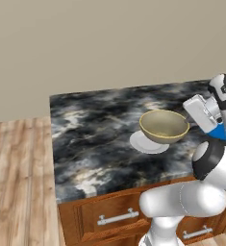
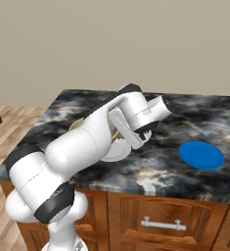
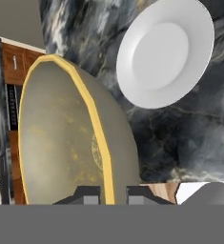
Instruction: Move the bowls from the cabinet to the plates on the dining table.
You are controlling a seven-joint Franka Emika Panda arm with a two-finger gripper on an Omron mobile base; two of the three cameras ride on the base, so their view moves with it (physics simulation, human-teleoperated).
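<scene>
Left base view: I've got the bowl (image 1: 164, 126) held in the air above the white plate (image 1: 147, 142), over the table (image 1: 95, 139), toward its near edge. Right base view: my arm hides most of it; the blue plate (image 2: 201, 154) lies well apart, also near the front edge. Hand view: the claw (image 3: 111, 194) is clamped on the bowl's yellowish rim, white plate beyond.

the arm (image 2: 82, 147) is glossy white with rounded, thick segments and black bands at the joints; the gripper (image 3: 106, 194) has two small dark fingertips
</scene>
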